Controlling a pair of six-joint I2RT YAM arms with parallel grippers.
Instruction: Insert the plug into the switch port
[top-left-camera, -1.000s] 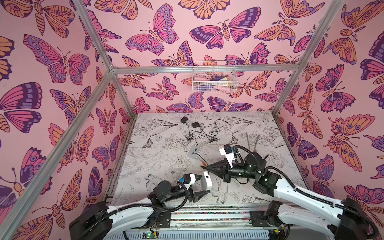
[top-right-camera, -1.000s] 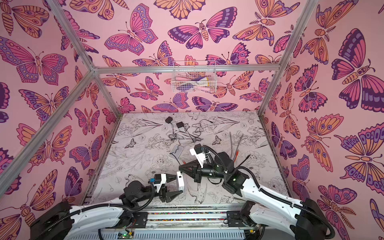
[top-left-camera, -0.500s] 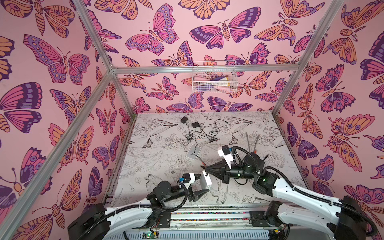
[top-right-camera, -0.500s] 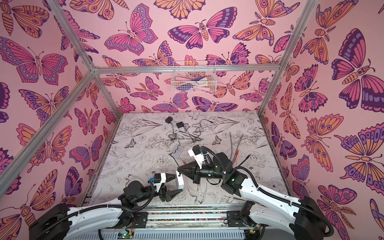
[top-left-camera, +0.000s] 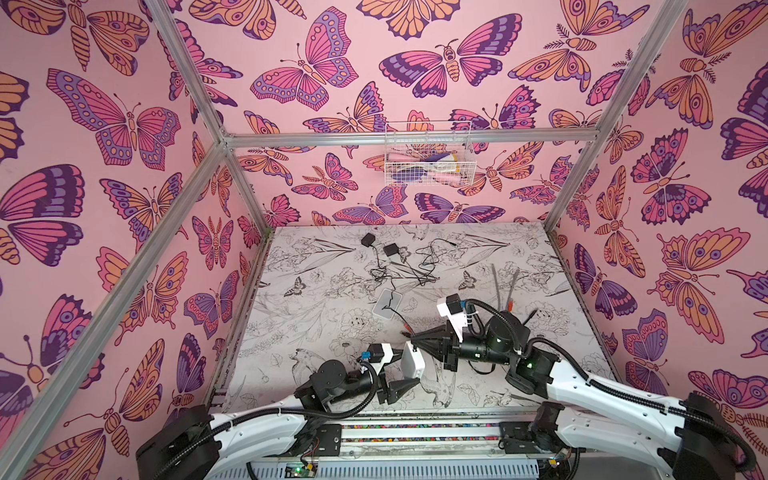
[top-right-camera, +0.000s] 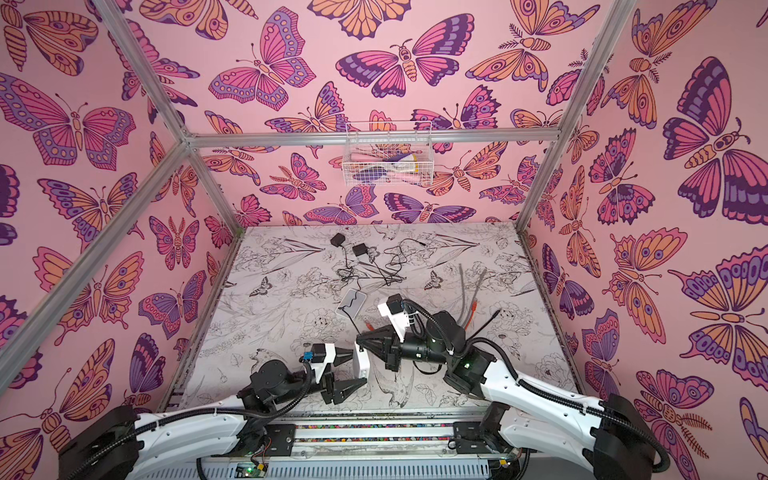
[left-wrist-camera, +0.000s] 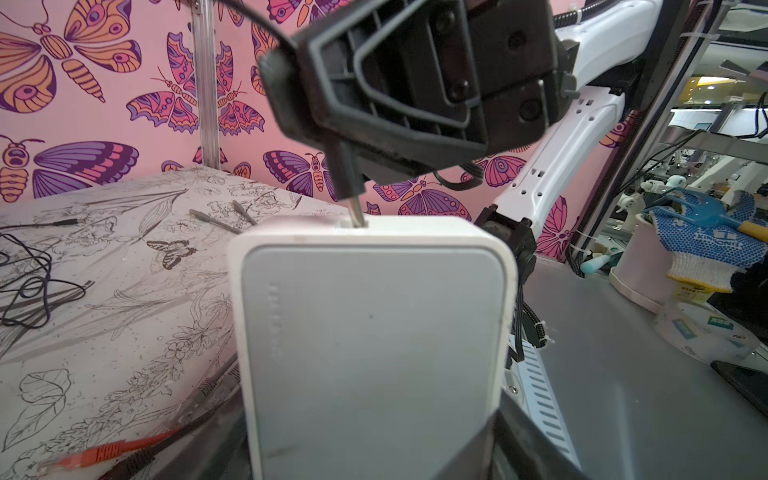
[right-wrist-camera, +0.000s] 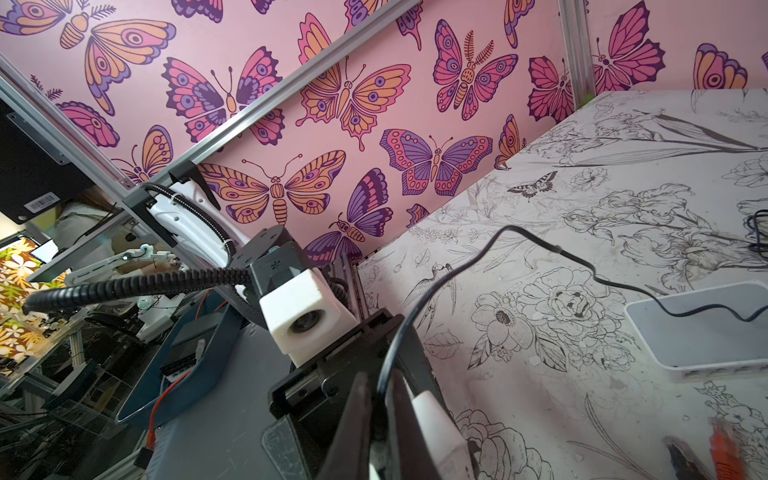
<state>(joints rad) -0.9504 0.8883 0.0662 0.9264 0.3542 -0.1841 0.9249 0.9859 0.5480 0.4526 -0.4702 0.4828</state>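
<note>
My left gripper (top-left-camera: 404, 370) (top-right-camera: 352, 372) is shut on a white switch (top-left-camera: 412, 360) (top-right-camera: 361, 362) (left-wrist-camera: 374, 332), holding it on edge near the table's front. Its fingers are mostly hidden behind the switch in the left wrist view. My right gripper (top-left-camera: 416, 343) (top-right-camera: 360, 343) (right-wrist-camera: 378, 424) is shut on a black plug (left-wrist-camera: 347, 174), whose cable (right-wrist-camera: 540, 241) trails back over the table. The plug's metal tip (left-wrist-camera: 357, 214) sits in the port opening on the switch's upper edge, with some metal still showing. The switch's white edge (right-wrist-camera: 436, 432) lies right beside the right fingers.
A second flat white box (top-left-camera: 387, 303) (right-wrist-camera: 702, 332) lies mid-table with the cable draped across it. Black adapters (top-left-camera: 368, 240) and tangled cords sit at the back. Grey cables (top-left-camera: 505, 282) with orange connectors (left-wrist-camera: 104, 451) lie right. A wire basket (top-left-camera: 428, 160) hangs on the back wall.
The right gripper with the plug has shifted slightly toward the table's front. The left gripper and the switch have barely moved.
</note>
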